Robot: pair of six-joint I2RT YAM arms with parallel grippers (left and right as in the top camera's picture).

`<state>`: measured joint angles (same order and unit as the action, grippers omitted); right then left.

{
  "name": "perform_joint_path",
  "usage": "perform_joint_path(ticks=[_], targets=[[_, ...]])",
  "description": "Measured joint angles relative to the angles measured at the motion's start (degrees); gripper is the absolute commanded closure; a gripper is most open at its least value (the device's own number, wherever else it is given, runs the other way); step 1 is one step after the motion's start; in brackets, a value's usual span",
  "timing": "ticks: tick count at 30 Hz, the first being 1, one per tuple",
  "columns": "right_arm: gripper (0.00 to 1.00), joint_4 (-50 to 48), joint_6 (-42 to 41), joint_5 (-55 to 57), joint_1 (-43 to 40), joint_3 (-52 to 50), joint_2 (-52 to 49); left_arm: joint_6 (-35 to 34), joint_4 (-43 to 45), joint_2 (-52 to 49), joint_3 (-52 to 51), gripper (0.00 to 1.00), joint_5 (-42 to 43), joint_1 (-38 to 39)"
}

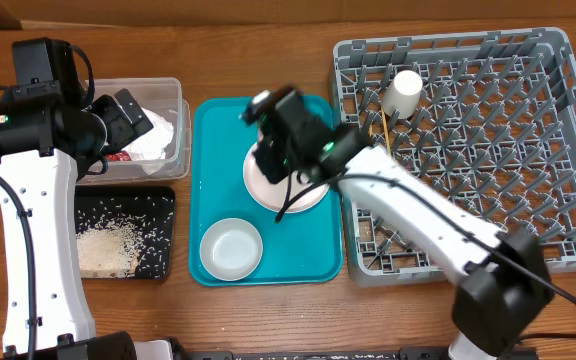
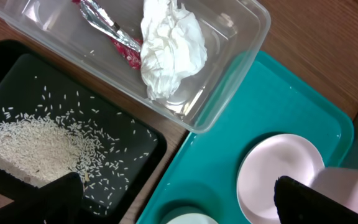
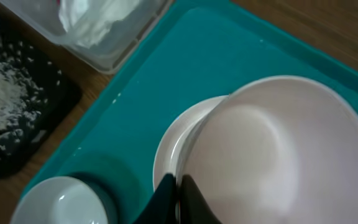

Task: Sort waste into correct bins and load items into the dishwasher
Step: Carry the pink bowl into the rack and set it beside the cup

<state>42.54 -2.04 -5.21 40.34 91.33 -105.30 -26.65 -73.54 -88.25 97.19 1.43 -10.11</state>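
I have the right end effector (image 3: 178, 198) clamped on the rim of a tilted pale pink bowl (image 3: 278, 155) over the teal plastic tray (image 1: 213, 200). The left end effector (image 1: 128, 110) is wide and empty. Next, I'd say: lift the bowl and carry it toward three o'clock into the grey pegged plastic dish rack (image 1: 488, 150).

A teal serving tray (image 1: 213, 170) lies flat on the brown wooden table (image 1: 258, 50), lengthwise front to back.

Overhead looks straight down; both wrist views close, sharing teal tray (image 2: 278, 99) (image 3: 185, 62).
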Motion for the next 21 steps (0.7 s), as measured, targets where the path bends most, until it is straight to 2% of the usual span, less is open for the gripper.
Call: perform_joint_path(ticks=[3,7,9,12,17,21], targets=[[0.96,1.3,-1.1,-7.0,-5.7,2.5,3.3,0.0,0.0,0.0,0.0,0.00,0.0,0.0],[0.96,2.2,-2.8,-24.2,-20.2,3.6,8.0,0.0,0.0,0.0,0.0,0.00,0.0,0.0],[0.96,2.4,-3.5,-36.1,-29.8,3.6,8.4,0.0,0.0,0.0,0.0,0.00,0.0,0.0],[0.96,2.5,-3.8,-47.8,-39.4,3.1,7.3,0.0,0.0,0.0,0.0,0.00,0.0,0.0],[0.96,-0.3,-4.0,-64.4,-49.5,-1.1,3.5,0.0,0.0,0.0,0.0,0.00,0.0,0.0],[0.96,-3.0,-4.0,-74.1,-53.0,-5.4,-0.9,0.0,0.0,0.0,0.0,0.00,0.0,0.0]])
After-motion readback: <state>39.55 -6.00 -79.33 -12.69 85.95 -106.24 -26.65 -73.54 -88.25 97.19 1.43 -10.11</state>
